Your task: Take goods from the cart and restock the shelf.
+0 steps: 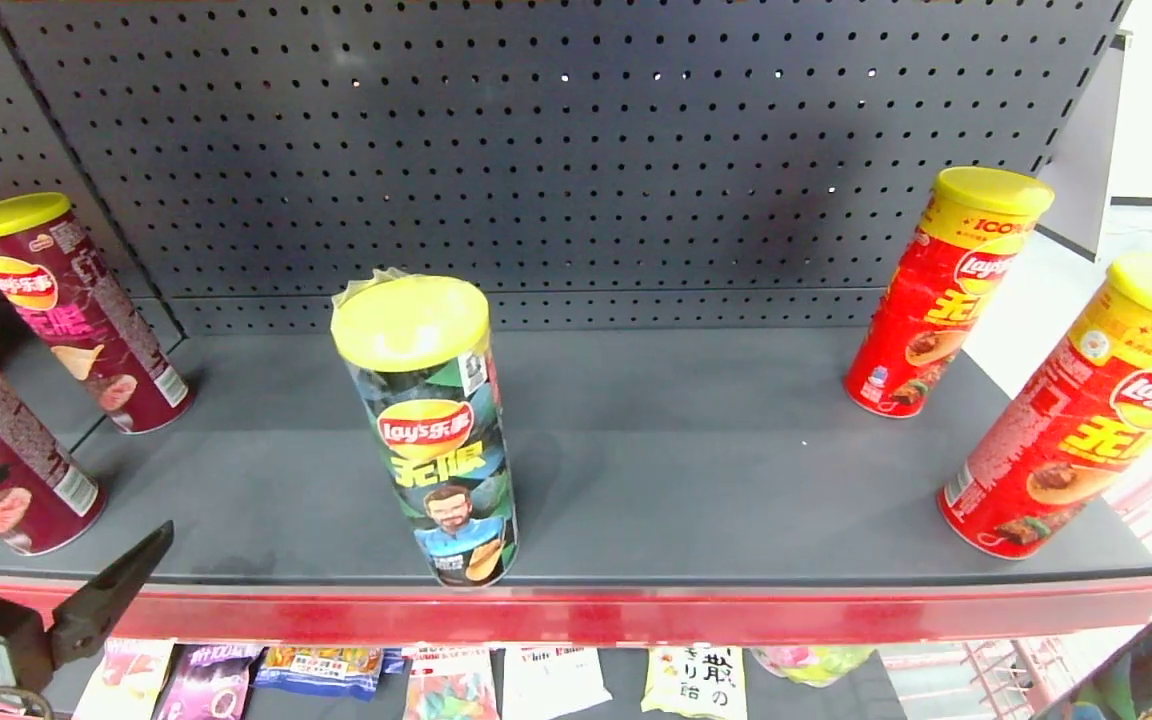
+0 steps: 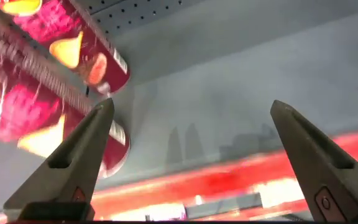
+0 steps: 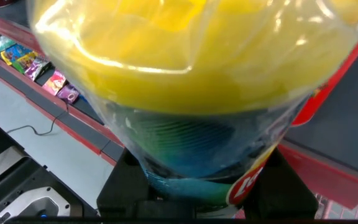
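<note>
A green-and-blue chip can [image 1: 441, 430] with a yellow lid stands upright near the front edge of the grey shelf [image 1: 696, 480]. Two maroon cans [image 1: 76, 310] stand at the shelf's left, and two red cans [image 1: 946, 290] at its right. My left gripper [image 1: 46, 535] is open below the shelf's front left corner, close to the nearer maroon can [image 2: 36, 118], with nothing between its fingers [image 2: 73, 162]. My right gripper [image 3: 197, 199] is shut on another green-and-blue can [image 3: 191, 93], whose yellow lid faces the camera. A bit of this can [image 1: 1151, 660] shows at the lower right of the head view.
A red price rail [image 1: 586, 610] runs along the shelf front. Snack packets [image 1: 456, 685] lie on the lower shelf beneath it. A perforated grey back panel [image 1: 536, 140] closes off the rear. Bare shelf lies between the middle can and the red cans.
</note>
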